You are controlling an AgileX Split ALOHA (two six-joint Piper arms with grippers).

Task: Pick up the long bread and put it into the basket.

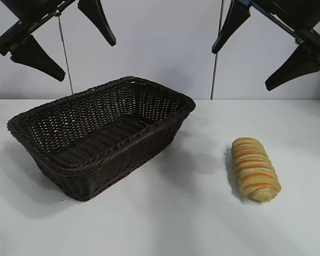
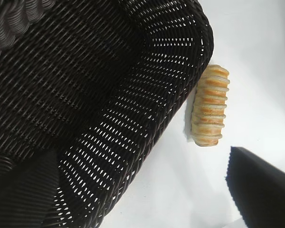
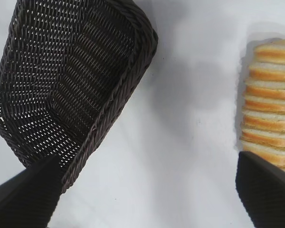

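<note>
The long bread, golden-tan with orange-brown ridged stripes, lies on the white table right of the basket, a dark brown wicker one, empty. The bread also shows in the left wrist view and the right wrist view. The basket fills much of the left wrist view and shows in the right wrist view. My left gripper hangs open high above the basket. My right gripper hangs open high above the bread. Both are empty.
The white table runs to a pale back wall. Two thin cables hang down behind the arms. Bare table lies between basket and bread and in front of both.
</note>
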